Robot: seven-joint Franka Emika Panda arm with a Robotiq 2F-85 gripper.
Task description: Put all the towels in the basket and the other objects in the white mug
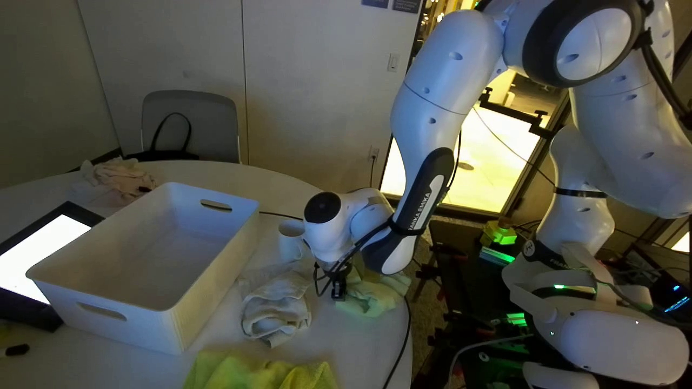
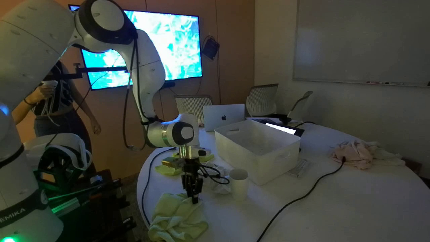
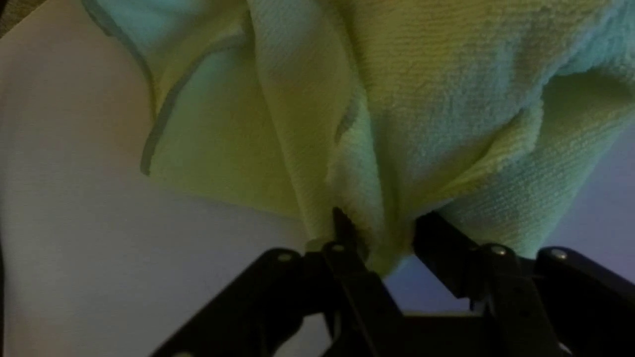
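Note:
A pale yellow-green towel (image 3: 461,114) lies crumpled near the table's edge. My gripper (image 3: 381,223) points down at its edge; a fold of cloth lies between fingers that stand partway apart. Whether both fingers press on the fold I cannot tell. The same towel (image 2: 178,218) and gripper (image 2: 195,198) are low in an exterior view. A whitish-grey towel (image 1: 278,308) and a yellow-green towel (image 1: 259,373) lie between gripper and basket (image 1: 216,286) or nearer the camera. The basket's floor looks bare. Upright beside it stands the white mug (image 2: 239,185), its inside hidden.
A small yellowish block (image 2: 173,162) shows beyond the gripper, and a dark-tipped marker-like object (image 1: 16,350) at the left. Pinkish cloth (image 1: 116,178), a lit tablet (image 1: 32,259) and a laptop (image 2: 224,116) are also on the table. A black cable (image 2: 302,195) crosses it.

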